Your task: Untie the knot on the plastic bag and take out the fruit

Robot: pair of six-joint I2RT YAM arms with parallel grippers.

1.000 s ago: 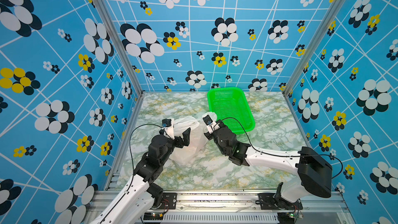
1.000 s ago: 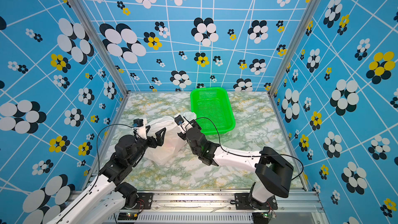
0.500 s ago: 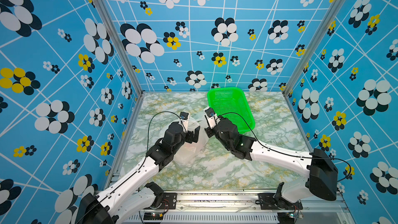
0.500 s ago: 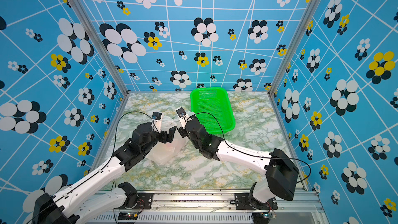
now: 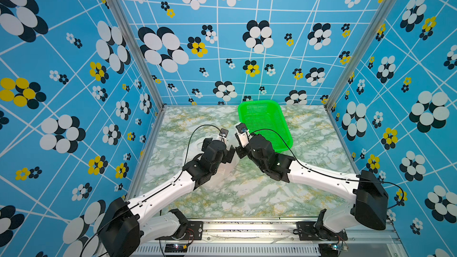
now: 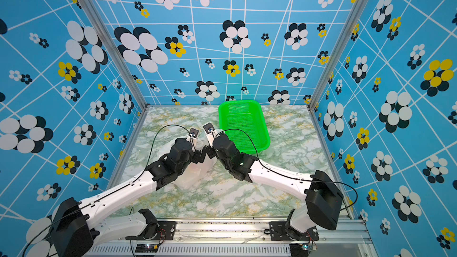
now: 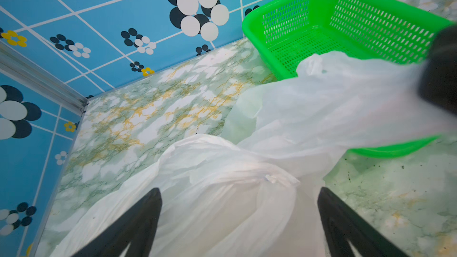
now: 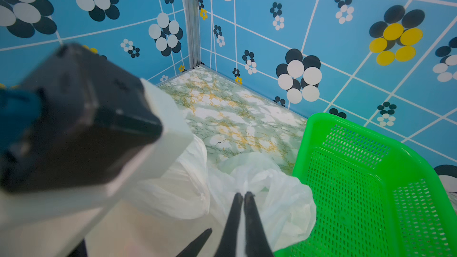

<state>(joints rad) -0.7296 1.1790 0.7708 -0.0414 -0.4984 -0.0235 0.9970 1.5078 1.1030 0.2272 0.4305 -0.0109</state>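
Blue flower-patterned walls (image 5: 222, 45), aluminium corner posts (image 5: 132, 45), green-veined marble tabletop (image 5: 247, 194)

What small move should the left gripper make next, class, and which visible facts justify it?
Probably close the left gripper on what looks like the knot: its jaws stand open around that twist, while the shut right gripper holds the plastic bag film taut.

In a top view both arms are leaning in over the desk (image 5: 249, 194), wrists almost meeting near the middle. The left tool (image 5: 220, 150) is hovering over the plastic bag (image 5: 217, 180) and covering most of it. The right tool (image 5: 239, 153) is sitting just beside it, at the bag's right edge. The bag is lying crumpled on the desk, contents hidden. A green basket (image 5: 286, 142) is sitting behind the right arm, near the back wall. Jaws too small to read.
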